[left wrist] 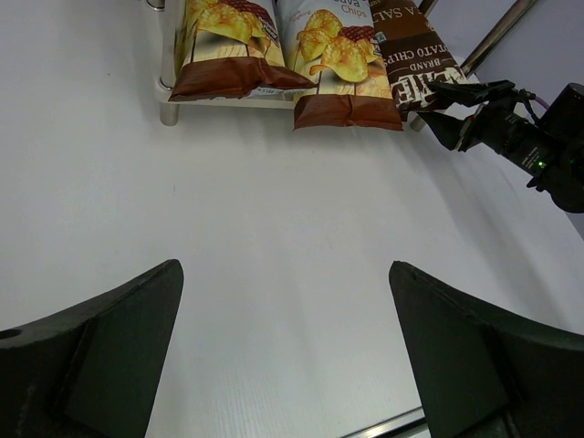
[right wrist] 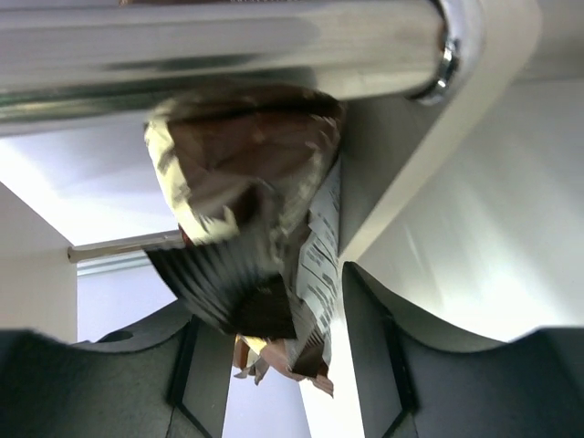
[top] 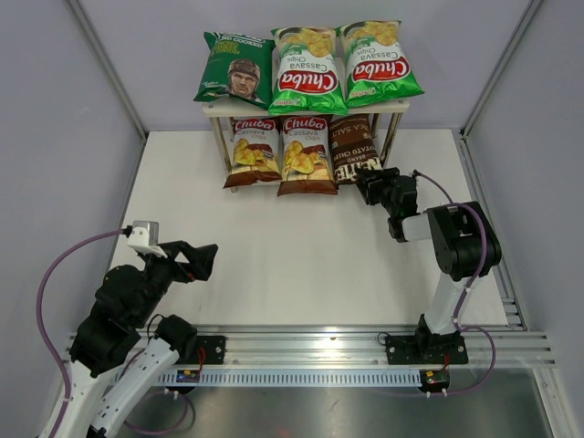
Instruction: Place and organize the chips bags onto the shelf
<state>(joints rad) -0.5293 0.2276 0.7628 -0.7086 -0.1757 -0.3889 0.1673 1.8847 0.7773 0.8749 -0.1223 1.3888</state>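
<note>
Chips bags point(top: 307, 151), all six, are on the shelf point(top: 212, 109): the dark green one and two bright green Chuba lie across the top board, and two brown-and-white Chuba and the dark brown Kettle bag point(top: 354, 151) stand on the lower one, the Kettle at the right end. The right gripper point(top: 367, 187) is at that bag's bottom edge, its jaws parted around the crimped end, loose rather than pinching as far as I can judge. This looks like the start of a grip on the final bag. The next move calls for closing the jaws on that end without dragging the bag off its tier. The left gripper point(top: 196, 260) hovers wide open and empty over the table point(top: 301, 255), well apart from the shelf. Only the right wrist view shows the bag end between the fingers, beneath a silver rail point(right wrist: 228, 41). Only the overhead view shows the top tier
</note>
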